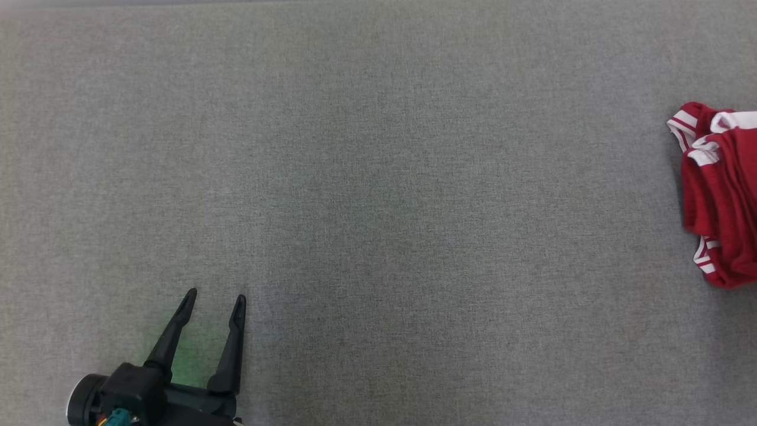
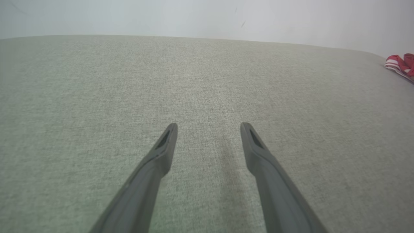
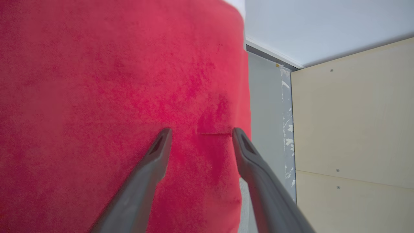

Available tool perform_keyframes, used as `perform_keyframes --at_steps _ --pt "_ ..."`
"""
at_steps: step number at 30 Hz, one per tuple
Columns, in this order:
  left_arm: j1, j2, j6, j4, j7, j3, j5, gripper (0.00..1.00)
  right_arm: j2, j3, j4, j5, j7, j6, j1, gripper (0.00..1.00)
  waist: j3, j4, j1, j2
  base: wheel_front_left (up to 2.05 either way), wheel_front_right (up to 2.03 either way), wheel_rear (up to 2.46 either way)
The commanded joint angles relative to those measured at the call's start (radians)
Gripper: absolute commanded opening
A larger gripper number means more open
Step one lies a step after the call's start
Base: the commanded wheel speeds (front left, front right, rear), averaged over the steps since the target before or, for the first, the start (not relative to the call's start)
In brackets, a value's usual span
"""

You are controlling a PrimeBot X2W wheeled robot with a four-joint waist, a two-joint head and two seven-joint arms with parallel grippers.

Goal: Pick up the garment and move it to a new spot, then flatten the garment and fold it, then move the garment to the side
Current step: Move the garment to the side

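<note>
The garment (image 1: 724, 195) is red with white stripes and lies folded in layers at the far right edge of the grey fabric surface (image 1: 378, 177); a corner of the garment (image 2: 401, 64) peeks in at the far right of the left wrist view. My left gripper (image 1: 216, 303) rests open at the lower left, far from the cloth, with nothing between its fingers (image 2: 165, 145). My right gripper (image 3: 201, 133) is open just above the red garment (image 3: 113, 97), close to its right edge, and holds nothing.
A pale wall (image 2: 207, 16) rises behind the surface. In the right wrist view a grey floor strip (image 3: 268, 123) and a light wooden panel (image 3: 352, 123) lie beyond the surface's edge.
</note>
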Motion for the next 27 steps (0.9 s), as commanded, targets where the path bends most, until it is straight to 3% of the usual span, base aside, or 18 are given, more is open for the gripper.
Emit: perform_keyframes --at_steps 1,8,12,19,27 --pt "-0.008 0.007 0.003 0.001 -0.005 0.000 0.010 1.00 0.029 -0.021 -0.002 -0.017 -0.012 -0.002 0.011 1.00 -0.010 0.001 -0.0001 -0.0002 0.00 0.00 0.00" --pt "0.004 0.001 0.010 -0.029 -0.006 0.007 0.045 1.00 0.164 -0.086 -0.073 -0.005 -0.071 -0.002 0.046 1.00 -0.081 -0.001 -0.0001 -0.0002 0.00 0.00 0.00" --pt "0.035 -0.060 0.007 -0.081 -0.006 0.087 -0.035 1.00 0.271 -0.117 -0.177 0.044 -0.173 -0.002 0.101 1.00 -0.155 -0.001 -0.0001 -0.0002 0.00 0.00 0.00" --pt "0.108 -0.120 -0.003 -0.085 -0.006 0.156 -0.094 1.00 0.396 -0.066 -0.337 0.136 -0.328 -0.002 0.255 1.00 -0.285 0.006 -0.0001 -0.0002 0.00 0.00 0.00" --pt "0.149 -0.149 -0.001 -0.015 -0.006 0.210 -0.082 1.00 0.494 -0.010 -0.363 0.225 -0.550 -0.002 0.410 1.00 -0.385 0.027 -0.0001 -0.0002 0.00 0.00 0.00"
